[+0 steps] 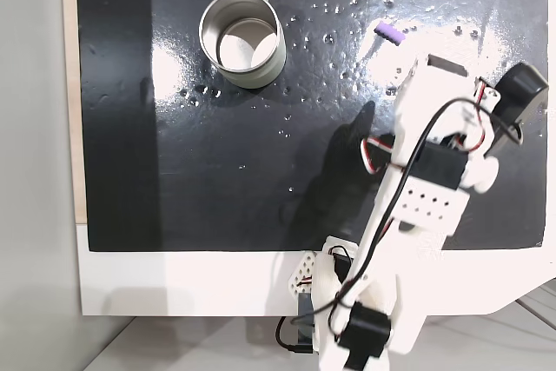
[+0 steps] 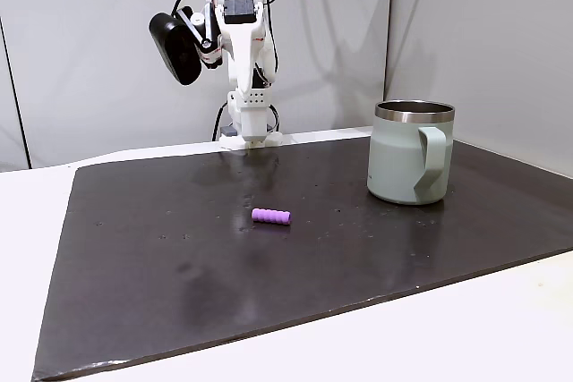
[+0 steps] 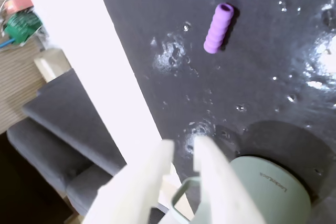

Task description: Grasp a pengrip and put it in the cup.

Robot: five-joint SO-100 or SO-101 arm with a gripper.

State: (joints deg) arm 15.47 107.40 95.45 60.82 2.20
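The purple pengrip (image 1: 388, 33) lies on its side on the black mat, seen also in the low fixed view (image 2: 270, 216) and at the top of the wrist view (image 3: 218, 28). The silver-grey cup (image 1: 243, 39) stands upright and apart from it, with its handle (image 2: 432, 157) showing on the side and its wall at the wrist view's lower edge (image 3: 257, 192). My gripper (image 3: 182, 148) hangs above the mat, well short of the pengrip. Its pale fingers (image 3: 205, 153) stand a narrow gap apart with nothing between them. From above, the gripper (image 1: 407, 80) sits just below the pengrip.
The black mat (image 1: 261, 171) carries white specks and droplets (image 3: 170, 56). A white table edge (image 1: 174, 284) runs around it. The folded arm (image 2: 237, 24) stands at the mat's back edge. Beyond the table lie grey steps (image 3: 58, 119) and a floor.
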